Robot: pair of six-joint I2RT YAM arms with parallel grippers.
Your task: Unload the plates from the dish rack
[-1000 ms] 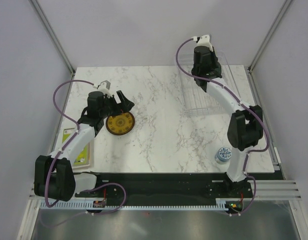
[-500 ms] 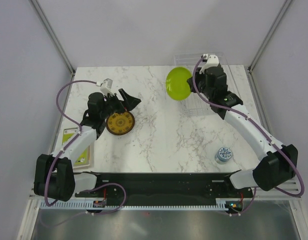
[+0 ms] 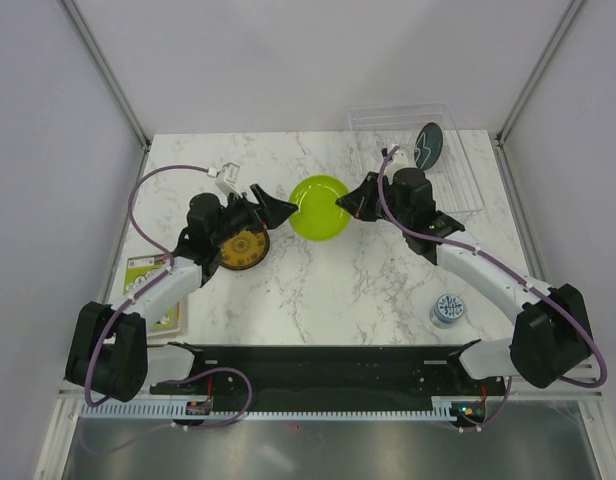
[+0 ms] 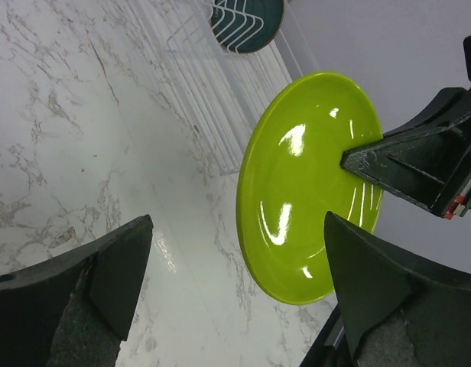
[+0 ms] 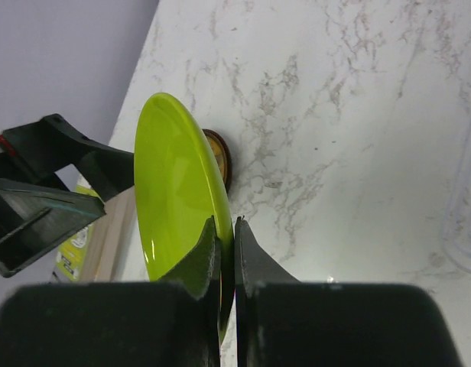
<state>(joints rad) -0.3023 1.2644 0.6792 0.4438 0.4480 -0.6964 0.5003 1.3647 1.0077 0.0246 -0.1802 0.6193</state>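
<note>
My right gripper is shut on the rim of the plain lime green plate and holds it tilted above the table's middle. It is shown edge-on in the right wrist view, pinched between the gripper's jaws. My left gripper is open and empty, just left of that plate, its fingers wide apart. The yellow patterned plate lies flat on the table under the left wrist. The dark teal-blue plate stands in the clear dish rack at the back right. The dark red plate is not plainly in view.
A small blue-and-white cup stands near the front right. A flat green-yellow rectangular item lies at the left edge. The enclosure's walls and posts bound the table.
My right gripper carried the lime green plate from the rack leftward and down to the table's middle. My left gripper turned toward it, open.
</note>
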